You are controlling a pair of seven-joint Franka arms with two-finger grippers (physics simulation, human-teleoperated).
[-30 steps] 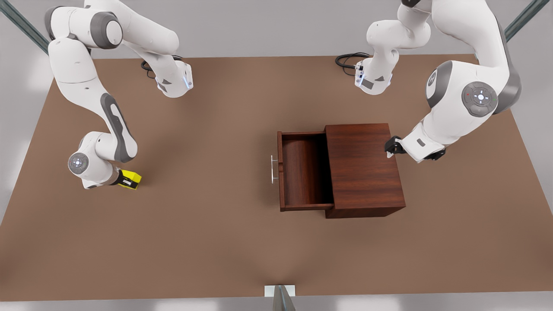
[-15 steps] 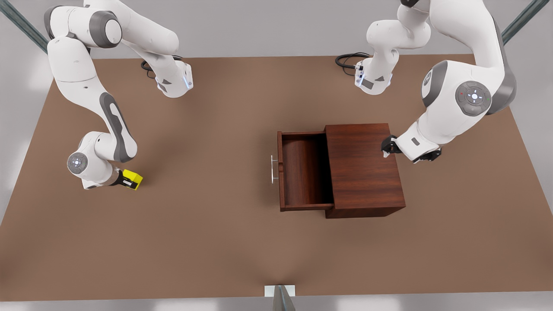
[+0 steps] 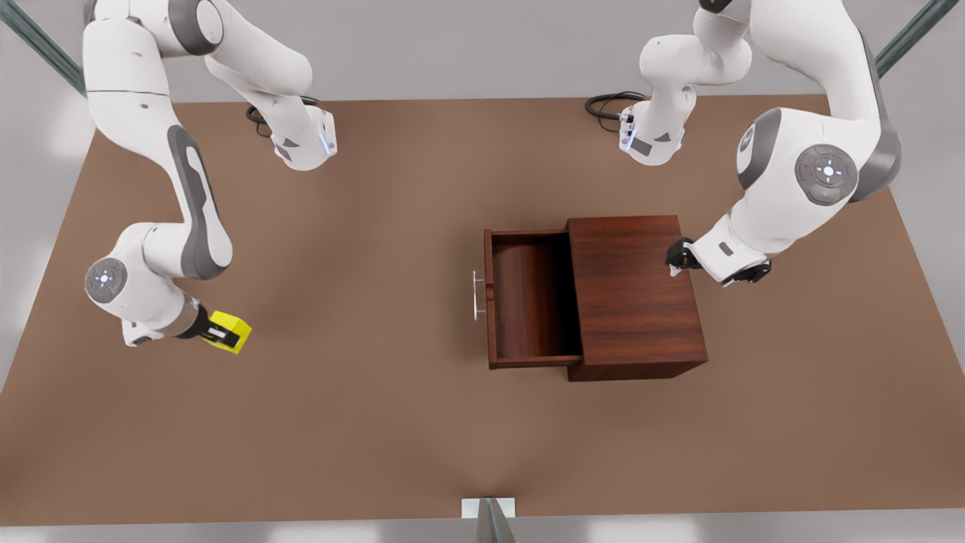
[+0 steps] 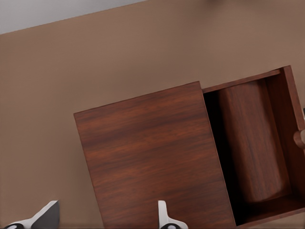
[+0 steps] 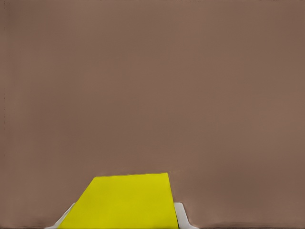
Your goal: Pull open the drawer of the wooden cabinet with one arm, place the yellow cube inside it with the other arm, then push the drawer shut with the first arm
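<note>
The wooden cabinet [image 3: 633,294] [image 4: 152,157] stands right of the table's middle. Its drawer [image 3: 528,298] [image 4: 252,143] is pulled out toward the front view's left, with nothing inside and its silver handle [image 3: 476,296] in front. The yellow cube [image 3: 230,332] [image 5: 124,200] is at the front view's left, clamped in my right gripper [image 3: 217,330] [image 5: 123,220], which is shut on it well above the table. My left gripper [image 3: 675,260] [image 4: 105,220] hovers open over the cabinet's rear edge, holding nothing.
The brown table [image 3: 362,422] spreads wide between cube and drawer. Both arm bases and black cables [image 3: 611,105] [image 3: 260,117] sit at the back edge. A grey post [image 3: 488,516] stands at the front edge.
My right arm has raised its elbow and shifted the held cube slightly toward the front edge. My left gripper edged toward the cabinet, then held still. The drawer has not moved.
</note>
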